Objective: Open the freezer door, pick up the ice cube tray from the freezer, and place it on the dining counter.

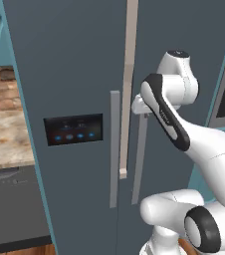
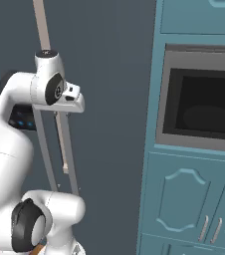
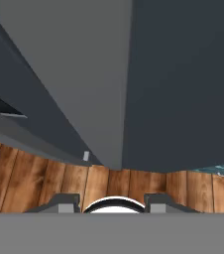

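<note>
Two slate fridge doors (image 1: 64, 74), two bar handles (image 1: 114, 149); gripper (image 3: 111, 202) state unclear.

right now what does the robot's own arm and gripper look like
A glossy white arm of rounded, tube-like segments with black bands and black round caps at the joints; one cap bears a small grey mark. The white hand ends in two small dark grey finger tips. No cables are visible.

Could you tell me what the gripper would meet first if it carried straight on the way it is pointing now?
Probably the wooden floor at the foot of the fridge: the gripper points down along the freezer door. Depth is unclear, so it might graze the door's lower edge first.
</note>
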Controlling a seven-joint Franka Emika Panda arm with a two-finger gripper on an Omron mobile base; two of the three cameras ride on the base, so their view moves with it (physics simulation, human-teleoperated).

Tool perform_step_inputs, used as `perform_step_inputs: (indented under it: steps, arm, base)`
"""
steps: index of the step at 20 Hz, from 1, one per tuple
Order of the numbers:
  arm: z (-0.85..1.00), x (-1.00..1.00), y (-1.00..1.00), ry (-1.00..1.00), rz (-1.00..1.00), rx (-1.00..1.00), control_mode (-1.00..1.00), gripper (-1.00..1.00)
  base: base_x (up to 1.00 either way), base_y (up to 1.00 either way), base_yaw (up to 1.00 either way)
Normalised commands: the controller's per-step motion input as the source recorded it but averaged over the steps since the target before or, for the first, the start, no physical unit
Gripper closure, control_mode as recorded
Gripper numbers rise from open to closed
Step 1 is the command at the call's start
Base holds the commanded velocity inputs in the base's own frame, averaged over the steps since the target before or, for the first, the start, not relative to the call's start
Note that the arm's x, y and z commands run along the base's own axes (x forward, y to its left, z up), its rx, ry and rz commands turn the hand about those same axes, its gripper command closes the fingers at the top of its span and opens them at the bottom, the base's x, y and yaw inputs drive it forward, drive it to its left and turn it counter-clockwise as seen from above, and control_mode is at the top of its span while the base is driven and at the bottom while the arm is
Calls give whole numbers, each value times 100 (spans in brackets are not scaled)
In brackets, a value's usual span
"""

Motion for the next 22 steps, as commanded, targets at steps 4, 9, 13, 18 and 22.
perform_step_inputs:
  steps: [4,9,13,18,22]
  arm:
    - [0,-47,0,0,0,0,-100,-100]
    - [-1,-97,-2,0,0,0,-100,-100]
    - [-2,-93,0,0,-1,0,-100,-100]
    - [0,-43,0,0,0,0,-100,-100]
    - [0,-4,-1,0,0,0,100,-100]
  base:
    - [0,0,0]
    - [0,0,0]
    - [0,0,0]
    - [0,0,0]
    - [-2,-16,0]
